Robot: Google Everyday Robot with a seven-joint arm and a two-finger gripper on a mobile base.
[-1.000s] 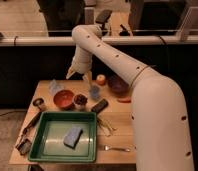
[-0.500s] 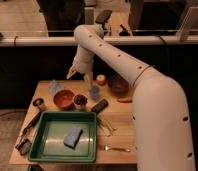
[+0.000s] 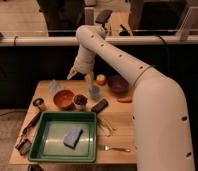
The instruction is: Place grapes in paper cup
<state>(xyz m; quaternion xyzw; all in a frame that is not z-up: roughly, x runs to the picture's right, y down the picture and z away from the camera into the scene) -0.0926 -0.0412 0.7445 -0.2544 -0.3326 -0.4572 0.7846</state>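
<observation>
The paper cup [image 3: 80, 102] is a short white cup standing on the wooden table [image 3: 122, 120], just right of the orange-red bowl [image 3: 63, 98]. Dark purple-red grapes [image 3: 80, 99] show inside its mouth. My gripper [image 3: 79, 76] hangs above the table's back part, above and a little behind the cup and clear of it. Its fingers [image 3: 71, 74] are spread apart and hold nothing.
A light-blue cup [image 3: 94, 92], an orange-yellow fruit [image 3: 100, 79] and a purple bowl [image 3: 118, 84] stand at the back. A carrot [image 3: 124, 100] and a dark block [image 3: 99, 105] lie nearby. In front is a green tray [image 3: 52, 142] with a blue sponge [image 3: 72, 136]; a fork [image 3: 114, 148] lies to its right and a brush [image 3: 27, 132] to its left.
</observation>
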